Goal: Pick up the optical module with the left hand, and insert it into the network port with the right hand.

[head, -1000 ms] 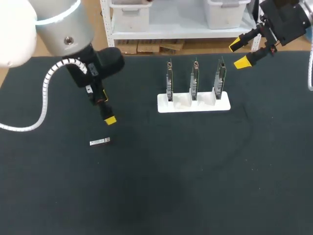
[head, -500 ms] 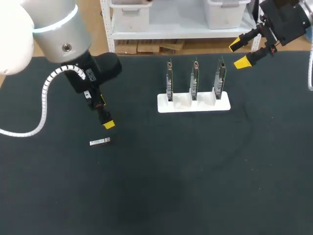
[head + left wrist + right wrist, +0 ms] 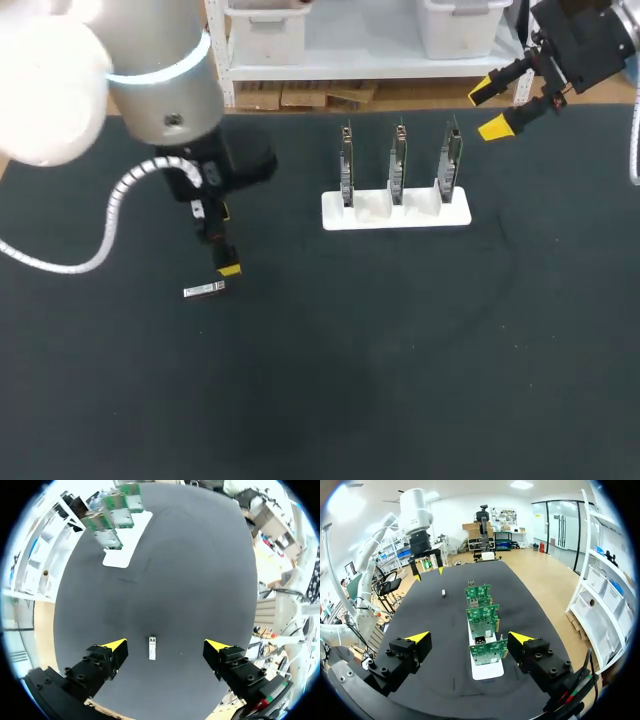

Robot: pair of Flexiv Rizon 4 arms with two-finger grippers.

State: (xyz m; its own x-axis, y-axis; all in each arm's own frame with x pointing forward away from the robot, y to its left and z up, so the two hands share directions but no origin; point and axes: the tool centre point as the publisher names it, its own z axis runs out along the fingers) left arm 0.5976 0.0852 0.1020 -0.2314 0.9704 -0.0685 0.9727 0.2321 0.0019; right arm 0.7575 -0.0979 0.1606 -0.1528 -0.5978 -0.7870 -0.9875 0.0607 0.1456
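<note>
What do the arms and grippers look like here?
Left arm: silver-grey cylindrical link, white rounded joint, pale blue ring, white corrugated conduit looping to a black wrist. Right arm: only its black wrist housing shows. Left gripper and right gripper: black blocky fingers with bolt heads, wedge-shaped bright yellow tips.

Head view: left gripper [image 3: 229, 268] shows one yellow tip, the other finger is hidden behind the wrist. Left arm [image 3: 150, 80] and right arm [image 3: 585, 40] are both cut off by the frame edge. Cards [image 3: 398, 160] in the white stand [image 3: 395, 212] sit edge-on. Right wrist view: optical module [image 3: 443, 593] is a speck at 11 o'clock from the stand, no detail. Left wrist view: cards far off at 11 o'clock from the gripper, blurred, farthest clipped by the rim.
</note>
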